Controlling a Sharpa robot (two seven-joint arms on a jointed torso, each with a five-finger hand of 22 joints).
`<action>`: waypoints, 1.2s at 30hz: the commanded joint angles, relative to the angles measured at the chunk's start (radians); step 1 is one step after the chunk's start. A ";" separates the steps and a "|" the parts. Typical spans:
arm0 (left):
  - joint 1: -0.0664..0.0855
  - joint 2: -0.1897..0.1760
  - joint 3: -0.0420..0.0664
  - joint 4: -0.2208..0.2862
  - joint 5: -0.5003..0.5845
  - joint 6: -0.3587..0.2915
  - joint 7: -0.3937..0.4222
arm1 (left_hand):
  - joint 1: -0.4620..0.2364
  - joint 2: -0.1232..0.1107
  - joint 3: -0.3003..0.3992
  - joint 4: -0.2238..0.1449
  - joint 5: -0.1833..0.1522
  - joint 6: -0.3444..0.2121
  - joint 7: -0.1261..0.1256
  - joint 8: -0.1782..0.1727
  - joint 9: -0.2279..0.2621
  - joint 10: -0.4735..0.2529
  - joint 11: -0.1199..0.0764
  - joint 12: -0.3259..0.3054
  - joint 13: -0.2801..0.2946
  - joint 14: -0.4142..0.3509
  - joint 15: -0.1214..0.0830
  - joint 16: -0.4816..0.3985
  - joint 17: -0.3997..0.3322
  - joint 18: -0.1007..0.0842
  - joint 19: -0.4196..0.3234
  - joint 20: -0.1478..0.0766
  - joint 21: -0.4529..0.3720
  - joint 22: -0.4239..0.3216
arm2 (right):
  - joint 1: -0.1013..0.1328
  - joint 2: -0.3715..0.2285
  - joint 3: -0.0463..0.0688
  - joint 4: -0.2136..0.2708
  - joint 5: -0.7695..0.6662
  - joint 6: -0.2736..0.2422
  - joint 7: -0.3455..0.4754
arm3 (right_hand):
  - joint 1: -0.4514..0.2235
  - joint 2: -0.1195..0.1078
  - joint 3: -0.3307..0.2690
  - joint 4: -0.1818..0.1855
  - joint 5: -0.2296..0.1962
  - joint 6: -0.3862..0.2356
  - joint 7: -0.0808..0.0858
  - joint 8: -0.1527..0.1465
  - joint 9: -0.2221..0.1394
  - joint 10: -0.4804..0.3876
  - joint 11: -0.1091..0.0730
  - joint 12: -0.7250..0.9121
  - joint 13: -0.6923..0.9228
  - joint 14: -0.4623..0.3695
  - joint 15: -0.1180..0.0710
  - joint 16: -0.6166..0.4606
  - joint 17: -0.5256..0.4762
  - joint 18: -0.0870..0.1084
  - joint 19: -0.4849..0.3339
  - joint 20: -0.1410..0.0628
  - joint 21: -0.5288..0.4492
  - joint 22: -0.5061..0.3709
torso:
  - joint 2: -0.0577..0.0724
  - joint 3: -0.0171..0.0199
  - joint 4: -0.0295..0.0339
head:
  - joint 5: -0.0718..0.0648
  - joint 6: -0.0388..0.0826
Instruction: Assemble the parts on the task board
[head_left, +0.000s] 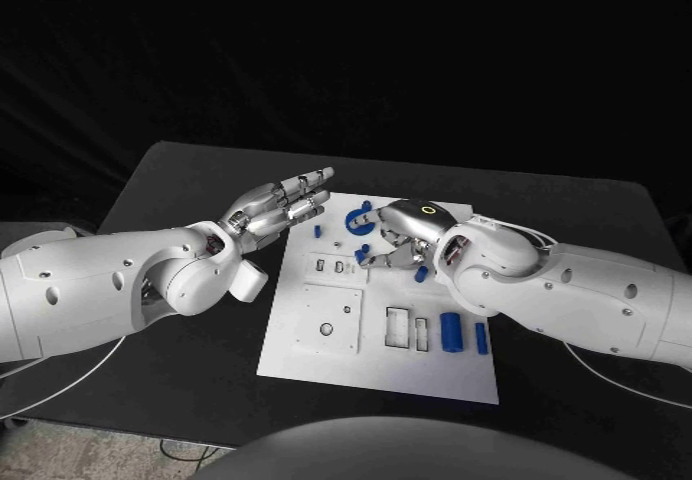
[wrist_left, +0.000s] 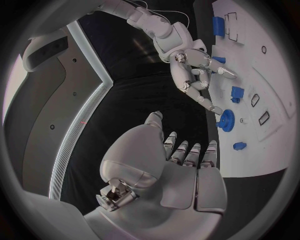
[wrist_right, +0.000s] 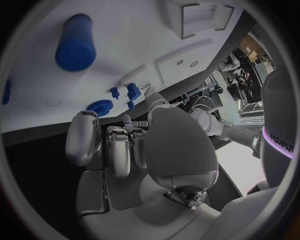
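Observation:
The white task board (head_left: 378, 345) lies in the middle of the black table. A blue gear (head_left: 356, 219) and small blue parts (head_left: 319, 231) sit at its far end; a blue cylinder (head_left: 451, 331) and a thin blue bar (head_left: 480, 338) lie near its right edge. My right hand (head_left: 398, 236) hovers over the far end, fingers curled and pointing down, fingertips (wrist_left: 226, 73) close to a small blue part (wrist_left: 219, 60), nothing held. My left hand (head_left: 281, 209) floats flat and open beside the board's far left corner. The gear (wrist_left: 226, 120) lies just beyond its fingers (wrist_left: 187, 152).
Several rectangular slots (head_left: 397, 327) and a square plate with a hole (head_left: 327, 320) mark the board's near half. The black table (head_left: 188, 190) extends past the board on all sides. A thin cable (head_left: 58, 385) trails under the left arm.

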 joint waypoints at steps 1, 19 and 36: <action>0.001 -0.012 0.001 0.019 -0.042 -0.040 0.014 | 0.015 -0.006 0.001 -0.015 0.006 0.000 0.009 0.004 0.001 0.001 0.014 0.005 0.002 0.003 0.015 -0.001 0.000 0.009 0.006 0.003 0.007 0.003 | 0.026 -0.031 0.004 0.039 0.031 -0.128 0.043 | 0.007 -0.007 0.002 0.011 -0.001 0.000 0.002 0.006 -0.003 0.103 -0.003 0.004 0.263 0.106 -0.004 0.003 0.263 -0.003 0.001 -0.006 0.006 0.166 | 0.000 0.0019 -0.0004 | 0.004 0.000; 0.206 -0.081 0.012 0.129 -0.327 -0.316 -0.305 | -0.025 -0.095 -0.079 0.063 -0.245 0.049 0.112 0.018 0.009 0.749 0.138 0.233 0.268 0.773 0.024 0.365 0.195 0.009 0.772 -0.015 0.425 0.180 | 0.179 -0.255 0.005 0.194 0.250 -0.107 -0.014 | 0.040 0.017 0.008 0.039 0.001 0.056 0.031 0.034 -0.010 0.103 0.018 0.004 0.263 0.106 0.011 0.003 0.263 -0.003 0.000 0.005 0.005 0.166 | -0.007 0.0234 -0.0335 | 0.003 0.000; 0.303 0.011 0.002 0.115 -0.860 0.100 -1.027 | -0.195 -0.084 -0.187 0.068 -0.299 0.638 0.100 0.296 0.167 1.204 -0.017 1.215 1.168 1.245 -0.147 1.301 1.030 -0.029 1.207 -0.180 1.033 0.706 | 0.183 -0.310 -0.003 0.209 0.276 -0.081 -0.038 | 0.065 0.046 0.016 0.025 0.034 0.105 0.043 0.055 -0.017 0.103 0.030 0.004 0.263 0.106 0.022 0.003 0.263 -0.002 -0.002 0.017 0.001 0.164 | -0.010 0.0548 -0.0523 | 0.019 0.000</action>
